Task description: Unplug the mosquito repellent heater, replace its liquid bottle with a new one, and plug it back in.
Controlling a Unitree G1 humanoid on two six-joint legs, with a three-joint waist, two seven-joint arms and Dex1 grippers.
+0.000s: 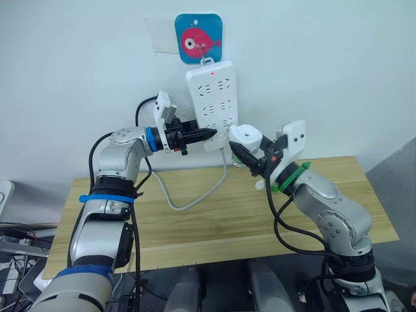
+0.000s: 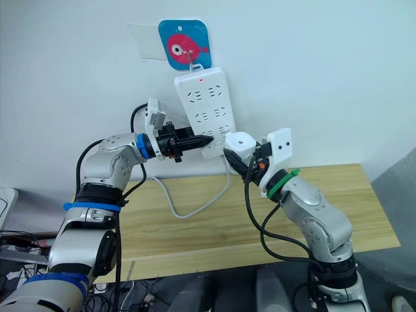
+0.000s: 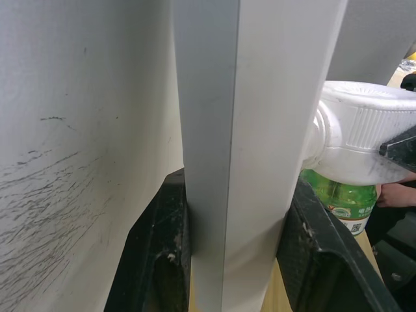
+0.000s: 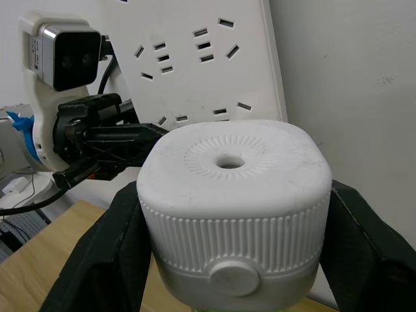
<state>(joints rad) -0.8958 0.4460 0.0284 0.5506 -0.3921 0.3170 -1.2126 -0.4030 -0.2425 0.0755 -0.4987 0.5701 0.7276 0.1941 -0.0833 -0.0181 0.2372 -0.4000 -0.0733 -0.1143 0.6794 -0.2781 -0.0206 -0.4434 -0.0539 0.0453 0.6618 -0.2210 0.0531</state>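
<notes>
Left eye view: a white power strip (image 1: 211,104) hangs on the wall under a blue fish hook (image 1: 199,38), its cable (image 1: 195,195) looping down to the wooden surface (image 1: 214,218). The left tool (image 1: 207,134) reaches the strip's lower edge. The right tool (image 1: 242,153) holds the mosquito repellent heater (image 1: 247,136) up just beside the strip's lower corner, above the surface.

Left wrist view: the left tool's 2 fingers (image 3: 156,260) pinch the strip's edge between them; the heater sits just beside, with a green liquid bottle (image 3: 338,198) under it.

Right wrist view: the right tool's 2 fingers (image 4: 104,253) clamp the heater's ribbed sides, its centre hole facing up, the strip's sockets behind.
</notes>
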